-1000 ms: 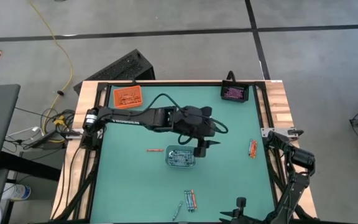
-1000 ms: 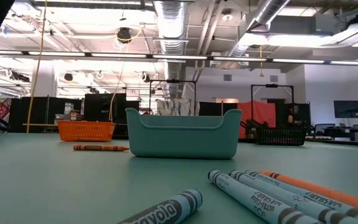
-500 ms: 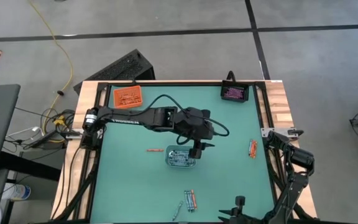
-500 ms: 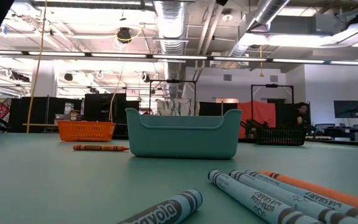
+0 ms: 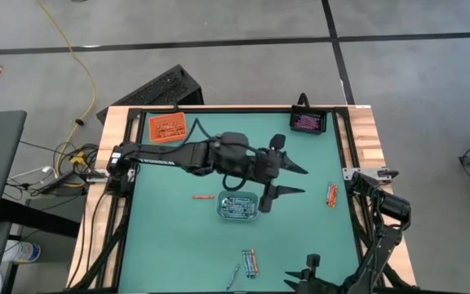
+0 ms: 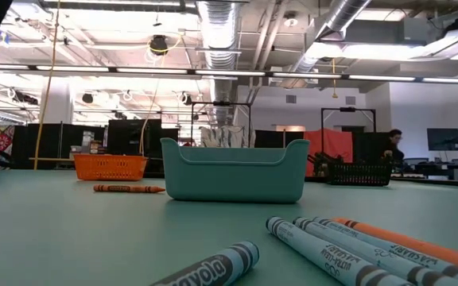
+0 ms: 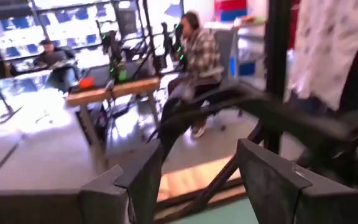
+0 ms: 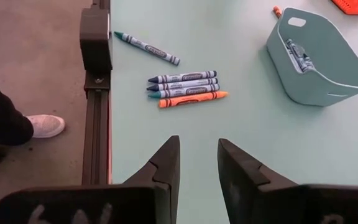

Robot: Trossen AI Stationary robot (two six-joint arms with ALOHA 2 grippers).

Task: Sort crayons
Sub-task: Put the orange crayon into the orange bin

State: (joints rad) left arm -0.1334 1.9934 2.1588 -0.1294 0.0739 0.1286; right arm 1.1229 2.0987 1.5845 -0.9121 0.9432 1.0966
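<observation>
- Dark-fingered left gripper [image 5: 304, 180] had swung off the pale teal plastic tray [image 5: 238, 216] at the table's middle, where it hung a second earlier, and now pointed right, just beyond the tray's right edge, jaws spread wide with nothing between them
- That read as a drop just finished: grey-blue crayons [image 5: 237, 207] lay inside the tray, and the arm looked free to fetch another
- Sorting was far from done: one orange-red crayon [image 5: 201, 197] lay just left of the tray, a pair of orange-red crayons [image 5: 330, 194] lay near the right edge, and a mixed cluster of crayons [image 5: 249, 263] sat at the near edge
- Right gripper [image 8: 197, 146] waited at the near right corner, fingers a narrow gap apart and empty
- Orange tray [image 5: 167, 127] stood at the far left, and the black tray [image 5: 308, 122] holding purple-pink sticks at the far right
- Left wrist view showed only its spread fingers [image 7: 145, 177] and people seated in the room beyond, and just a sliver of table, so the wrist was tilted up
- Right wrist view alone sorted the near cluster [image 8: 185, 87] by colour: several blue, one teal, one orange, plus a lone stray crayon [image 8: 146, 48]
- Low view caught neither arm
</observation>
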